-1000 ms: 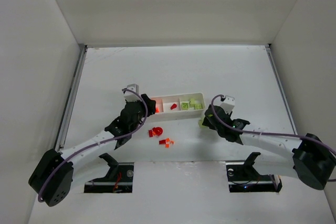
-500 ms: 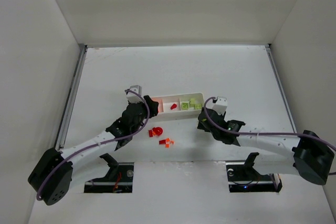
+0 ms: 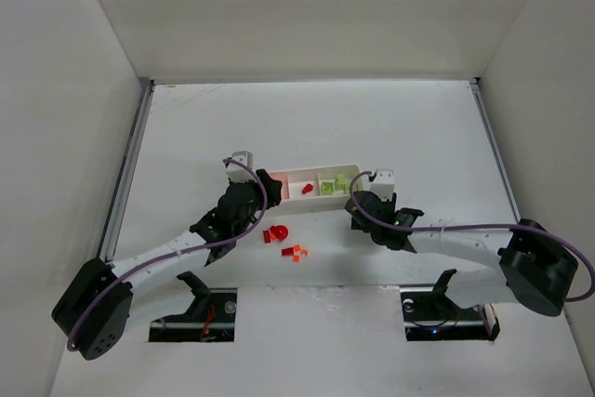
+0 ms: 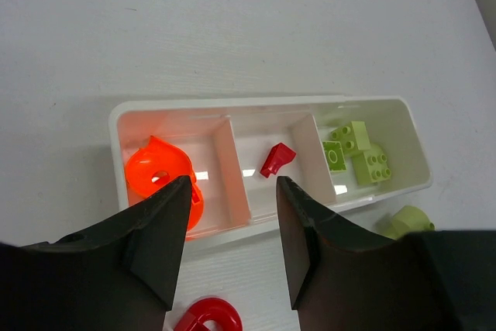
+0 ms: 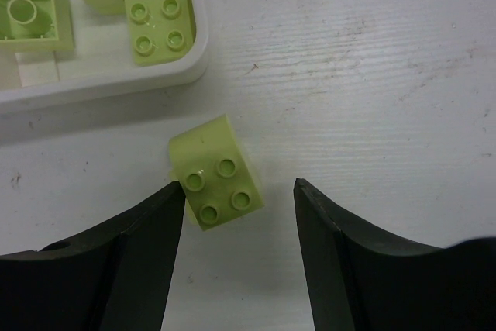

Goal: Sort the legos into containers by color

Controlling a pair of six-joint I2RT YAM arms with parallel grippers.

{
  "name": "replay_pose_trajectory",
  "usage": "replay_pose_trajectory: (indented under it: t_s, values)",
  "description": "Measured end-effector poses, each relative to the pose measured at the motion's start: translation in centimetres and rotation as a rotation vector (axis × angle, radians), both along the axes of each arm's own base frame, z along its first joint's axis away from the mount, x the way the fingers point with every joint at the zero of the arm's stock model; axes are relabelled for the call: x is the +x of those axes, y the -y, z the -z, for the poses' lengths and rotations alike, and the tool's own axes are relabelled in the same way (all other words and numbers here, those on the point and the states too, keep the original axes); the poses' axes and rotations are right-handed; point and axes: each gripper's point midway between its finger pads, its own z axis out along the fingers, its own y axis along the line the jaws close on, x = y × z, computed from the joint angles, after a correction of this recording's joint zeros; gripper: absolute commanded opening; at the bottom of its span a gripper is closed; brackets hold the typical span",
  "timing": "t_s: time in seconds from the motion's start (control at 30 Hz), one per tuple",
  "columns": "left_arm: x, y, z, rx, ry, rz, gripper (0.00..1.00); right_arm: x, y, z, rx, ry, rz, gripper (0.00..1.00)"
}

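Observation:
The white tray (image 3: pixel 316 171) lies mid-table. In the left wrist view its rim (image 4: pixel 256 101) shows; the left compartment holds an orange round piece (image 4: pixel 159 176), the middle a red piece (image 4: pixel 277 159), the right several yellow-green bricks (image 4: pixel 356 153). My left gripper (image 4: pixel 232 191) is open and empty, just in front of the tray's left end (image 3: pixel 258 194). My right gripper (image 5: pixel 239 191) is open above the table, with a loose yellow-green brick (image 5: pixel 217 172) between its fingers, close to the left one. It hovers by the tray's right end (image 3: pixel 358 204).
Red pieces (image 3: pixel 275 232) and orange pieces (image 3: pixel 296 252) lie on the table in front of the tray. A red ring piece (image 4: pixel 208 315) shows under my left gripper. The tray's near right corner (image 5: pixel 198 60) is just beyond the loose brick.
My right gripper has moved left, up to the tray's right end and over the loose yellow-green brick. My left gripper shifted slightly.

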Motion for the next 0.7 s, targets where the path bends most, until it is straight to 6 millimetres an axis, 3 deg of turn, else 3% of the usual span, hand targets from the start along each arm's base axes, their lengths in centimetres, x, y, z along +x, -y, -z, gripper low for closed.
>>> replay_pose_trajectory:
  t_s: [0.13,0.37,0.47,0.57,0.7]
  values:
    - [0.0,0.1,0.4,0.007,-0.008,0.002,0.44,0.4,0.1,0.2,-0.027,-0.008,-0.006,0.59]
    - [0.0,0.3,0.6,0.011,-0.012,0.007,0.45,0.9,-0.4,0.4,-0.034,-0.009,-0.02,0.25]
    - [-0.1,0.3,0.6,0.01,-0.012,0.009,0.48,1.0,-0.5,0.1,-0.027,-0.001,-0.021,0.21]
    - [-0.4,0.7,0.0,-0.002,0.001,0.027,0.53,1.2,-0.8,-1.2,0.013,0.028,-0.023,0.2]
    - [-1.7,2.1,-3.1,-0.066,0.072,0.105,0.59,1.4,-2.3,-5.1,0.15,0.089,-0.055,0.19]
